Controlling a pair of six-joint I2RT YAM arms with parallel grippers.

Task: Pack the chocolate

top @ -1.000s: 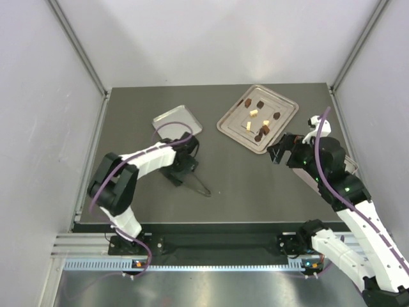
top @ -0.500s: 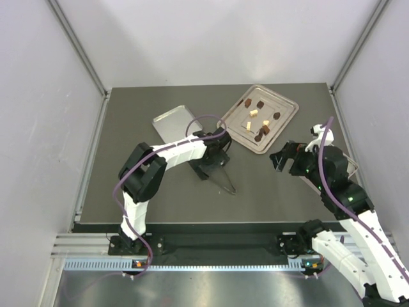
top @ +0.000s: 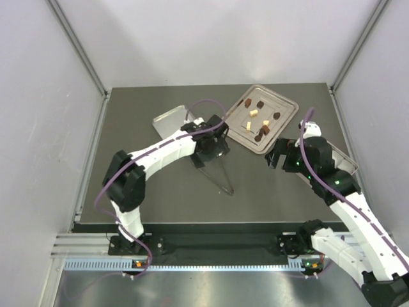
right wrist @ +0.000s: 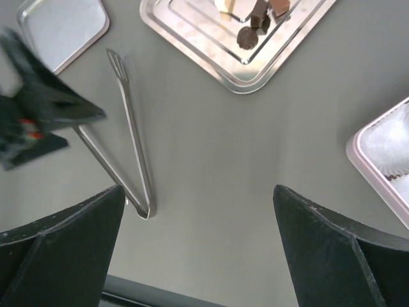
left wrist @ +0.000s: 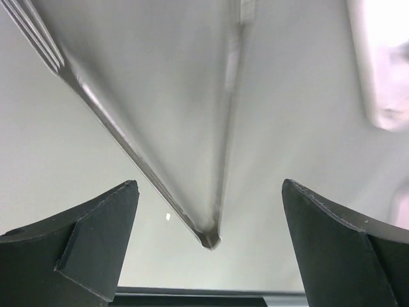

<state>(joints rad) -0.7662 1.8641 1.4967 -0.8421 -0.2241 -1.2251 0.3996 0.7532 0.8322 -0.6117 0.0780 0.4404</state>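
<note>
Top external view showed us the chocolate lying in the larger silver tray toward the far right of the table. We saw the left gripper with its fingers spread wide and holding nothing, poised above the metal tongs, which lay flat on the table. The right gripper was likewise spread wide and empty, near that tray, with a pink box beside it.

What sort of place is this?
Likely a robotics test booth, not a kitchen: bare white walls enclose one dark table, two robot arms bolted at its edge, chocolate staged on a tray.
</note>
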